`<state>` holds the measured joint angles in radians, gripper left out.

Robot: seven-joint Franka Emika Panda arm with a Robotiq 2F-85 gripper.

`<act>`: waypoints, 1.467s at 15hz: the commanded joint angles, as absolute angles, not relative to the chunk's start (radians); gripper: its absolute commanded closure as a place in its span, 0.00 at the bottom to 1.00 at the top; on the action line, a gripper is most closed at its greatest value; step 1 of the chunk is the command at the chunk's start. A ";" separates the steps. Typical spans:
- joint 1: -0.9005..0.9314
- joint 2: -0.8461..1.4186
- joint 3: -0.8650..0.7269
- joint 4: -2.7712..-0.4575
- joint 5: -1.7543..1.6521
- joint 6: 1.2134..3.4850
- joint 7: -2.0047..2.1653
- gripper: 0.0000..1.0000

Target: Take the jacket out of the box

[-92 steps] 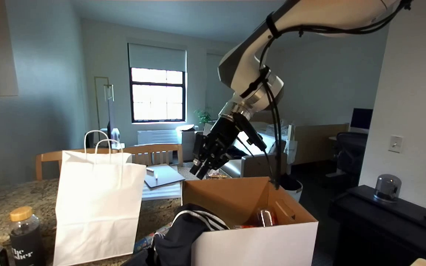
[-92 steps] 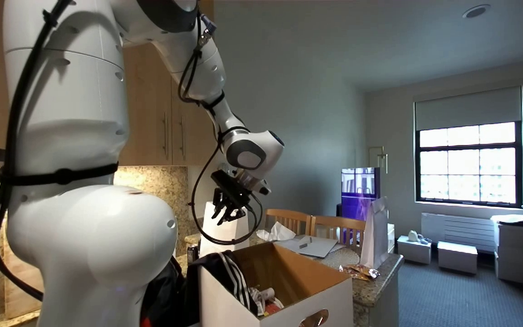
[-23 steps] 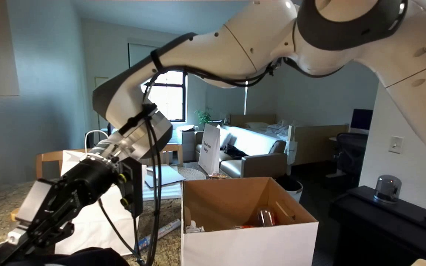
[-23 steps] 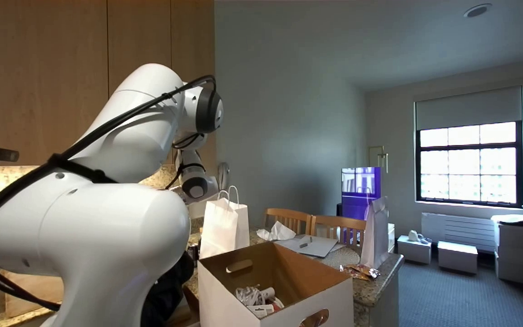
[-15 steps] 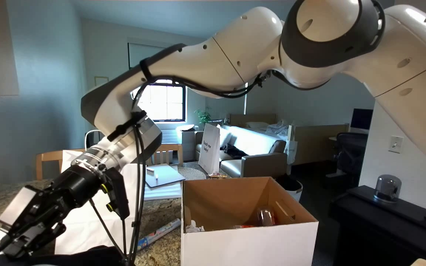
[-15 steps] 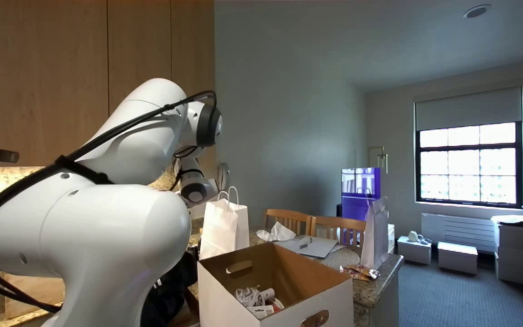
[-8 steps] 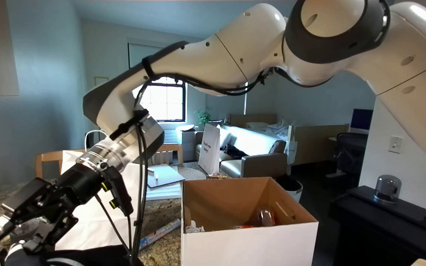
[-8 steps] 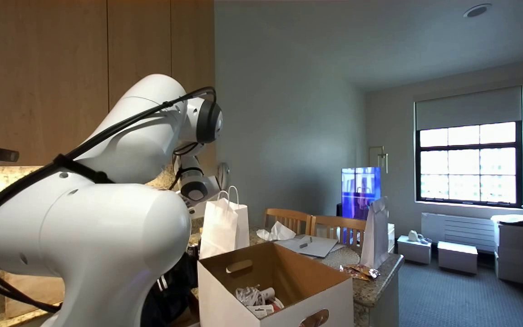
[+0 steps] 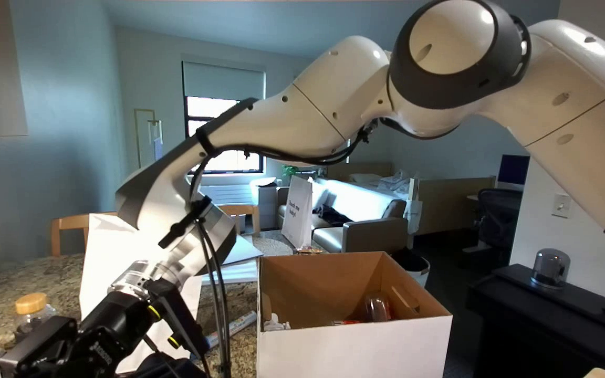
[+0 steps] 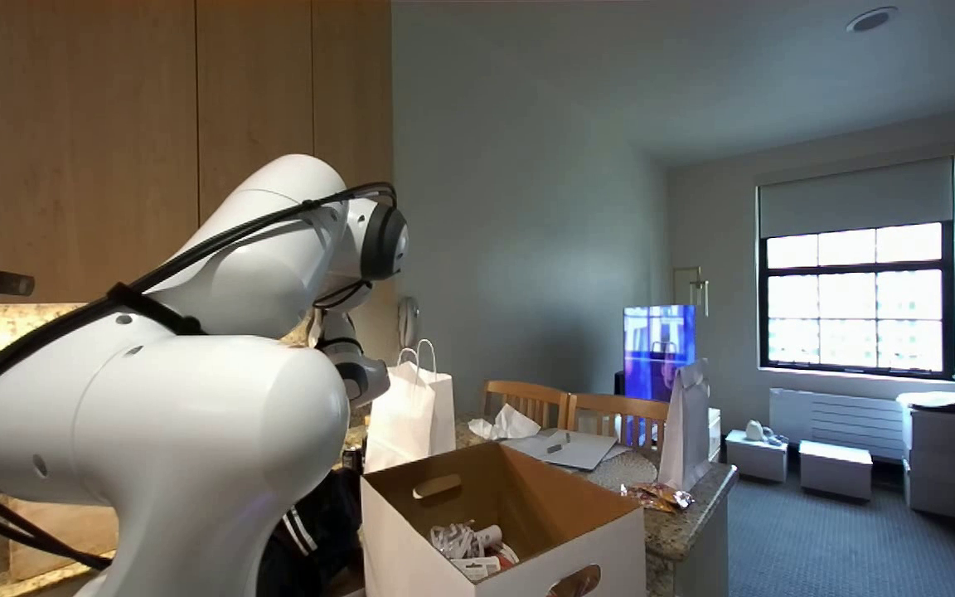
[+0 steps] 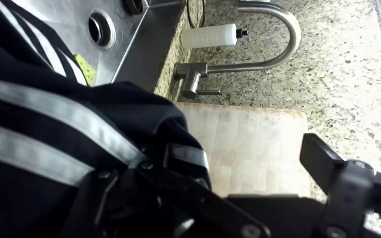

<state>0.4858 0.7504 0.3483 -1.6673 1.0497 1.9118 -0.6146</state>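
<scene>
Judged step: release; removal looks done. My hand (image 11: 238,157) stands wide, gripping nothing. Black fabric jacket with white stripes (image 11: 61,109): left of frame, wrist view, outside the brown-lined, white-faced cardboard box (image 9: 352,349). Next move calls for slow withdrawal without snagging the jacket.

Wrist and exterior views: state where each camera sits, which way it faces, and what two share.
Wrist view: behind the open gripper seen low in frame, looking down at the jacket, sink and cutting board.
In an exterior view: higher than the box, facing the sofa; arm spanning the picture, gripper cut off.
In an exterior view: beside the arm, which fills the left, facing over the box toward the window; gripper hidden.
Both exterior views share box, arm and window.
</scene>
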 commanded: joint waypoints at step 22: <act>0.488 1.059 0.330 -1.405 0.868 1.983 -0.271 0.00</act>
